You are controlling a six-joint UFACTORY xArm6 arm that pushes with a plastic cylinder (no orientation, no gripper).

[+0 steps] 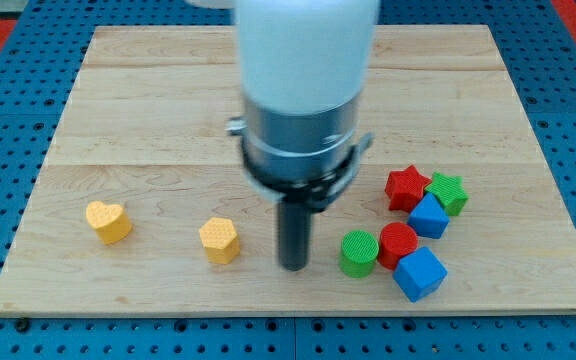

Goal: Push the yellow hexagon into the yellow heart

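Observation:
The yellow hexagon (219, 240) lies on the wooden board near the view's bottom, left of centre. The yellow heart (108, 221) lies further to the view's left, a clear gap apart from the hexagon. My tip (294, 266) rests on the board to the right of the hexagon, with a small gap between them. The rod hangs from a wide white and grey arm body that hides the board's middle behind it.
A cluster sits at the view's right: a green cylinder (359, 253), a red cylinder (399, 243), a blue cube (420, 273), another blue block (429, 215), a red star (406, 187) and a green star (448, 191). The board's bottom edge (288, 312) is near.

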